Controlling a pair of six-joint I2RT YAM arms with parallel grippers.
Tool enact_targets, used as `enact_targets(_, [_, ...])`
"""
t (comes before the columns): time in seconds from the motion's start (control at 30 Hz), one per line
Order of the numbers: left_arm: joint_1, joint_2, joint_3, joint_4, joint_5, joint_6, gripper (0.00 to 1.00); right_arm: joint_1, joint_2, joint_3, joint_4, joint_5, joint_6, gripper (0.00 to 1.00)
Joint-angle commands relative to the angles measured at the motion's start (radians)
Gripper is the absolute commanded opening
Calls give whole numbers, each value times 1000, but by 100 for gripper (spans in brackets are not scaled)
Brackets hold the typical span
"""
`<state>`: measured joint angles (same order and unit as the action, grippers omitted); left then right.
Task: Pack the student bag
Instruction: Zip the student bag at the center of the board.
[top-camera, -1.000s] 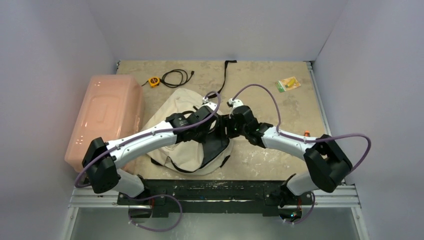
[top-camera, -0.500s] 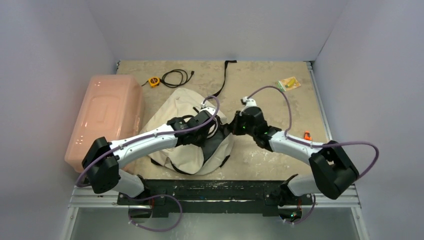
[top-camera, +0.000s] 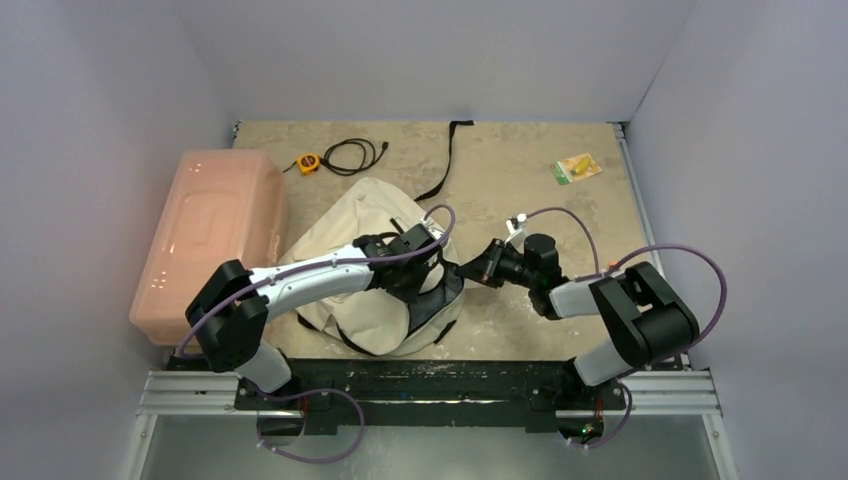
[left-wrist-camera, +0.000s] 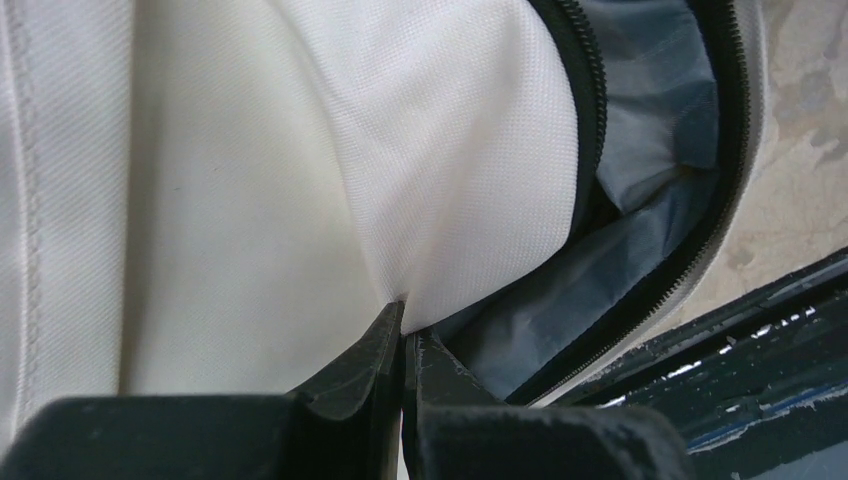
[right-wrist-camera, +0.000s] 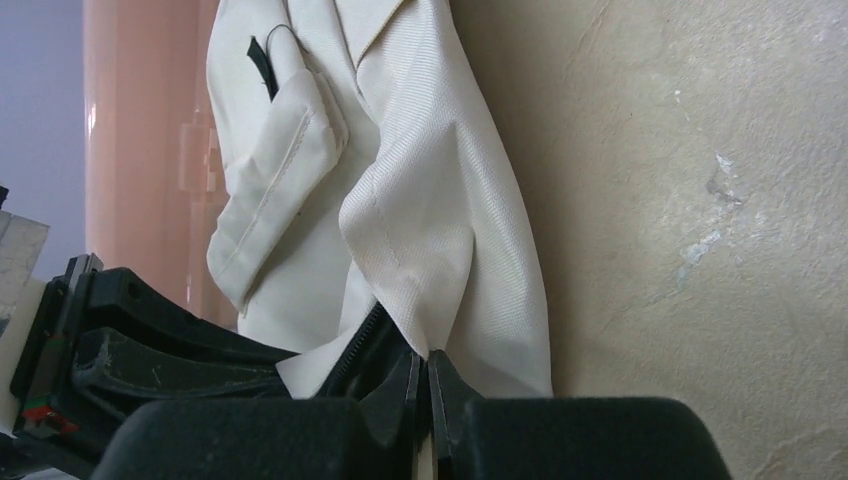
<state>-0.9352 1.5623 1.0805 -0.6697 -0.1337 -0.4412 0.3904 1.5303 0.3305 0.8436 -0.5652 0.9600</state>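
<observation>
Right wrist: claw (right-wrist-camera: 421, 362) newly on bag (right-wrist-camera: 425, 205)

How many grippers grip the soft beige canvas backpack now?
2. The left gripper pinches the beige canvas backpack beside its open zipper; the right gripper pinches its edge on the right side.

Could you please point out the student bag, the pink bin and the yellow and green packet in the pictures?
student bag (top-camera: 345, 210): top view, on its bare cream fabric at the far end.
pink bin (top-camera: 215, 235): top view, on the middle of its upper face.
yellow and green packet (top-camera: 577, 167): top view, on its middle.
</observation>
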Motion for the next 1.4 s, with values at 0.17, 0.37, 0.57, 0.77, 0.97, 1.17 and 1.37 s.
enact_targets(0.17, [4, -23, -14, 18, 150, 32, 0, 3, -221, 240, -702, 401, -404, 25])
enact_targets(0.37, [4, -105, -58, 25, 137, 17, 0, 31, -208, 390, -973, 497, -579, 39])
enact_targets(0.57, [4, -206, -100, 17, 47, 4, 0, 67, -433, 363, -921, 158, -430, 67])
enact_targets(0.77, [4, -237, -101, -7, 7, 9, 0, 72, -422, 134, -453, -52, 53, 68])
enact_targets(0.97, [6, -245, -106, -13, 13, 13, 0, 72, -297, 73, -161, -76, 253, 77])
enact_targets(1.17, [6, -251, -113, -15, 18, 19, 0, 56, -80, -17, 283, -89, 547, 70])
enact_targets(1.37, [6, -248, -124, -3, 51, 13, 0, 56, 55, 4, 339, -72, 601, 67])
